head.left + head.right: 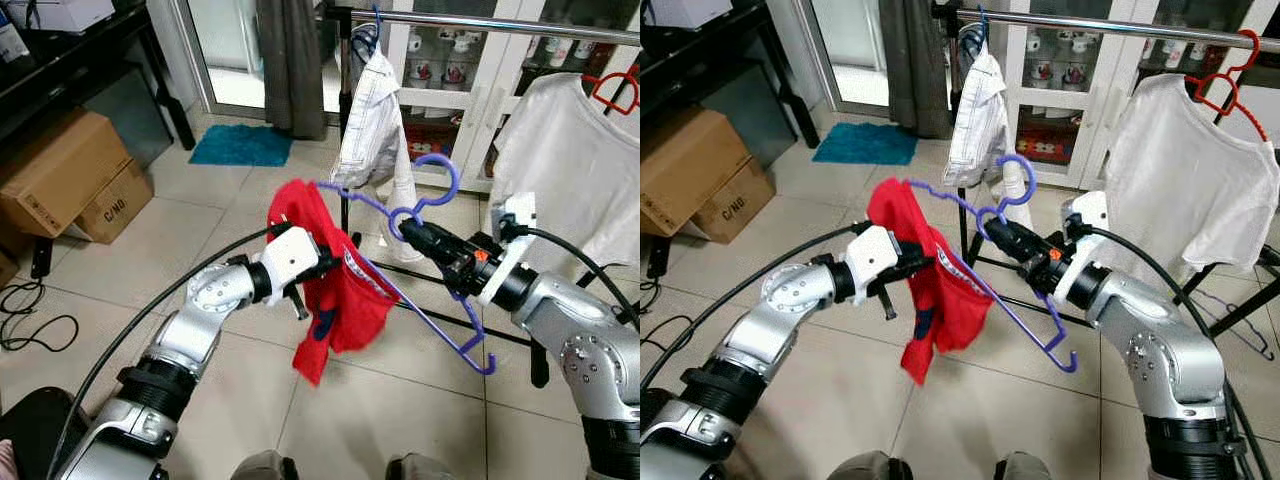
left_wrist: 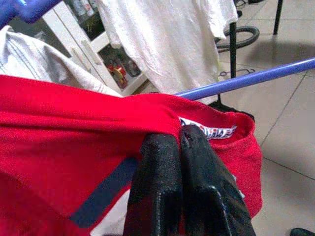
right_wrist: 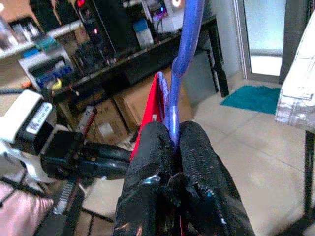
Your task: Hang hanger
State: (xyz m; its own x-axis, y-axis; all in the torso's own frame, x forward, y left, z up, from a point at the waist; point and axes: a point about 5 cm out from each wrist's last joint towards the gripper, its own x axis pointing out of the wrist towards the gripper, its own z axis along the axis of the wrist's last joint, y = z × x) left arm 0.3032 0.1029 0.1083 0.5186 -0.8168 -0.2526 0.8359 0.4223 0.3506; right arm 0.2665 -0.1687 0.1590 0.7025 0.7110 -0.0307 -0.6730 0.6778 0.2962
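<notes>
A purple plastic hanger [image 1: 430, 300] is held up in front of me with a red shirt [image 1: 325, 285] draped over its left end. My right gripper [image 1: 408, 232] is shut on the hanger's neck just below the hook [image 3: 172, 113]. My left gripper [image 1: 332, 262] is shut on the red shirt near its collar label [image 2: 206, 132]. The metal clothes rail [image 1: 500, 25] runs across the top of the head views, beyond both grippers.
A striped grey shirt [image 1: 372, 120] and a white T-shirt [image 1: 565, 170] on a red hanger [image 1: 615, 90] hang from the rail. Cardboard boxes [image 1: 70, 175] sit at the left under a black desk. A teal mat [image 1: 240, 145] lies by the door. Cables cross the tiled floor at left.
</notes>
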